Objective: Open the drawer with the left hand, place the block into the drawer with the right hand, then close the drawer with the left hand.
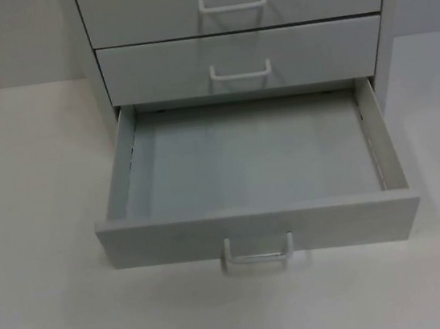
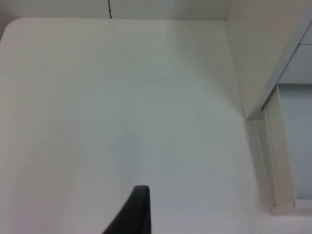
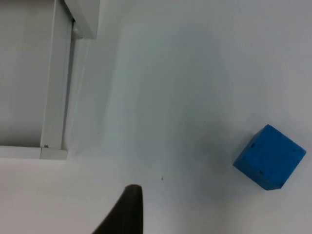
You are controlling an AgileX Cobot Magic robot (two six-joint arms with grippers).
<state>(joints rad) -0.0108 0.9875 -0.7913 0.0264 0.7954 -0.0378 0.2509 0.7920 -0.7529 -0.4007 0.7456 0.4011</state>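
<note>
Left tool (image 2: 136, 209) over bare table (image 2: 122, 97); drawer (image 1: 259, 232) open; block (image 3: 269, 157) seemingly outside.

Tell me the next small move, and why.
Probably send the right pincer toward the blue block for a grasp. The drawer is open with nothing inside, and the block sits loose on the table, apart from the drawer. The left pincer moves over bare table beside the cabinet.

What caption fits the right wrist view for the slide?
Blue block lying on the white table beside the open drawer, ungrasped.
</note>
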